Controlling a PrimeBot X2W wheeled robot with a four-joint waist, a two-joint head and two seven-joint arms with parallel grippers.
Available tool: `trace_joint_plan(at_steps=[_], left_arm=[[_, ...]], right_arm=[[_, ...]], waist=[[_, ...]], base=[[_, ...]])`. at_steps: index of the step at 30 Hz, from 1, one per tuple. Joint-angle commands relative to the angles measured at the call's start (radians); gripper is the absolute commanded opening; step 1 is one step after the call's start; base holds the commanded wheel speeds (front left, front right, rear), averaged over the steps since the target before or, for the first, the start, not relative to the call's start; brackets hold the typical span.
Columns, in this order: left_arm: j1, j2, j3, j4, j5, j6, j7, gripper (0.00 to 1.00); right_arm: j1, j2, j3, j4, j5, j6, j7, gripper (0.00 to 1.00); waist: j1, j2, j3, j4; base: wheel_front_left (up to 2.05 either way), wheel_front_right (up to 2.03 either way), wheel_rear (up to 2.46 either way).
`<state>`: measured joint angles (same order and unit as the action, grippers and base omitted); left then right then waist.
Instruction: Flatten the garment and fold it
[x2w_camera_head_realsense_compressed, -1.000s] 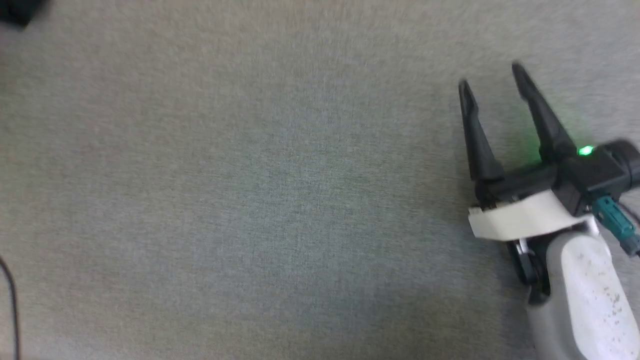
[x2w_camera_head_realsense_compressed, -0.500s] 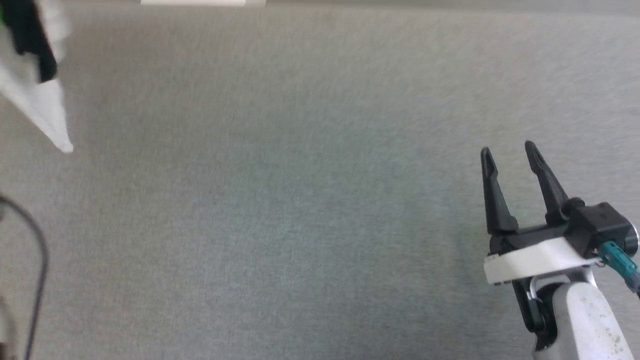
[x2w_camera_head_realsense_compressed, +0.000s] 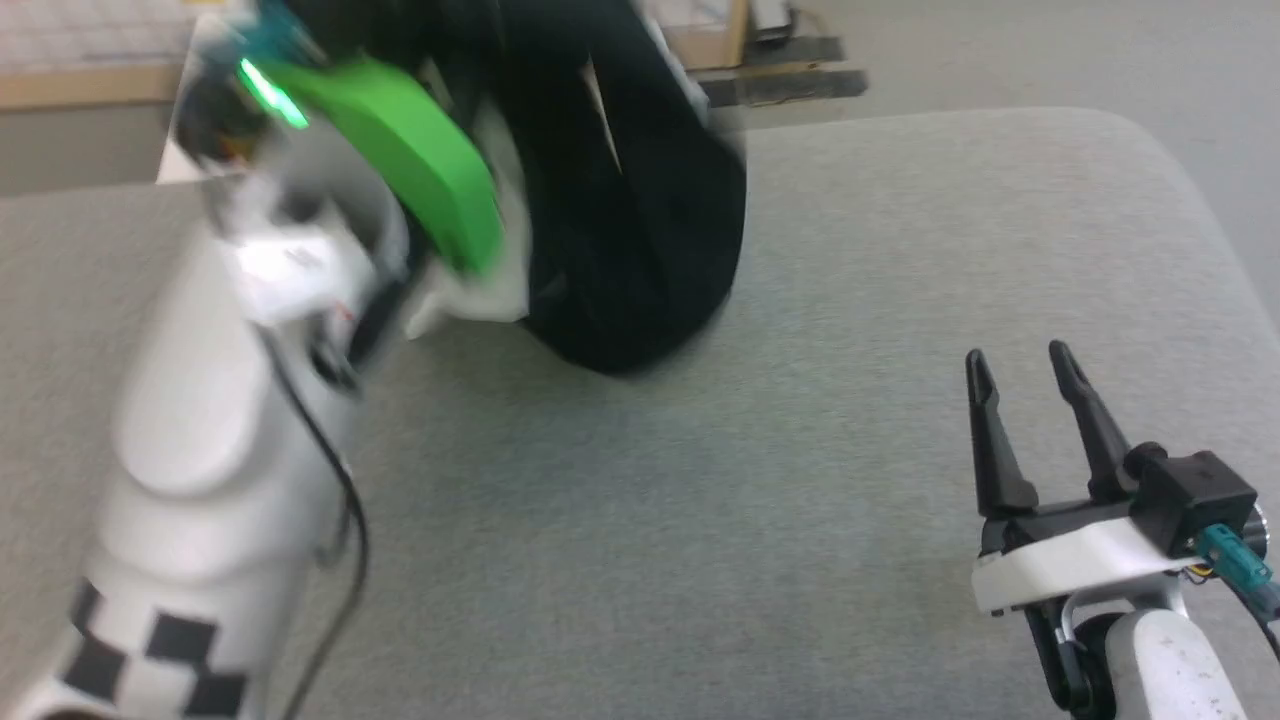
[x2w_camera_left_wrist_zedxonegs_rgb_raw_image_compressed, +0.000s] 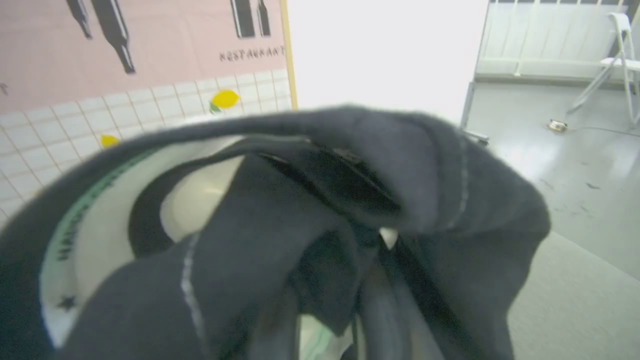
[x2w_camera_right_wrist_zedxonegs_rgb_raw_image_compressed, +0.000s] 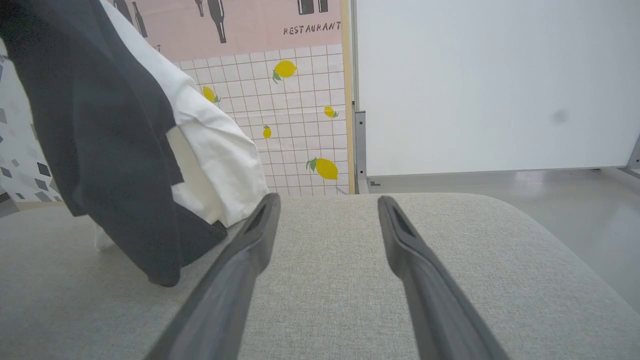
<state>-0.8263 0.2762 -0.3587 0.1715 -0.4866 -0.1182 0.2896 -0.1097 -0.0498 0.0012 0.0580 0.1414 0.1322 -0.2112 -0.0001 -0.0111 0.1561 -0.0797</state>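
Garment bunched and hoisted by the left pincer over a grey tabletop

The tabletop (x2w_camera_head_realsense_compressed: 700, 520), covered in grey woven fabric with a rounded far right corner, spreads across the head view. The garment (x2w_camera_head_realsense_compressed: 620, 200) hangs over its far left part as a crumpled bundle, mostly black folds with white cloth showing beside them; in the right wrist view its lowest black fold dips to the fabric surface, and I cannot tell whether it touches. The pale left arm (x2w_camera_head_realsense_compressed: 200, 430) reaches up to the bundle, blurred. The left pincer (x2w_camera_left_wrist_zedxonegs_rgb_raw_image_compressed: 330, 325) is clenched on the garment, its fingers buried in dark folds. The right pincer (x2w_camera_head_realsense_compressed: 1017, 352) is released and grasps nothing, fingers spread, low over the near right part, well apart from the garment
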Motion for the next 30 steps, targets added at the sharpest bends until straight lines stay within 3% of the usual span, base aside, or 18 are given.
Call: trace_joint_plan(at_steps=[1,7,12,13,15,20,21,30], left_arm=[[0.053,0.003,-0.028,0.009,-0.031,-0.005,0.045,0.00],[0.246,0.011,-0.173,0.096,-0.154,-0.011,0.243,0.00],[0.367,0.001,-0.258,0.181,-0.206,-0.012,0.349,0.00],[0.384,-0.001,-0.268,0.195,-0.206,-0.008,0.356,0.15],[0.404,-0.007,-0.272,0.206,-0.201,0.004,0.339,1.00],[0.415,-0.016,-0.241,0.170,-0.144,0.045,0.154,1.00],[0.422,-0.020,-0.194,0.120,-0.119,0.080,0.009,1.00],[0.513,-0.025,-0.023,-0.008,-0.064,0.222,-0.403,1.00]], right_arm=[[0.014,0.000,0.003,0.001,0.006,-0.002,0.003,1.00],[0.025,0.000,0.008,-0.002,0.005,-0.002,0.017,1.00],[0.030,0.000,0.010,-0.005,0.003,-0.002,0.028,1.00],[0.029,0.000,0.014,-0.006,0.002,-0.002,0.031,1.00],[0.027,0.000,0.018,-0.009,0.002,-0.002,0.034,1.00],[0.031,0.000,0.023,-0.011,0.001,-0.002,0.035,1.00],[0.034,0.000,0.029,-0.011,0.001,-0.002,0.035,1.00],[0.044,0.000,0.015,-0.024,-0.005,-0.002,0.032,1.00]], waist=[[0.0001,0.0111,-0.039,-0.061],[0.0001,0.0111,-0.037,-0.077],[0.0001,0.0111,-0.040,-0.068],[0.0001,0.0111,-0.040,-0.065],[0.0001,0.0111,-0.041,-0.057],[0.0001,0.0111,-0.052,-0.027],[0.0001,0.0111,-0.059,-0.012],[0.0001,0.0111,-0.068,0.040]], base=[[0.00,0.00,0.00],[0.00,0.00,0.00],[0.00,0.00,0.00],[0.00,0.00,0.00],[0.00,0.00,0.00],[0.00,0.00,0.00],[0.00,0.00,0.00],[0.00,0.00,0.00]])
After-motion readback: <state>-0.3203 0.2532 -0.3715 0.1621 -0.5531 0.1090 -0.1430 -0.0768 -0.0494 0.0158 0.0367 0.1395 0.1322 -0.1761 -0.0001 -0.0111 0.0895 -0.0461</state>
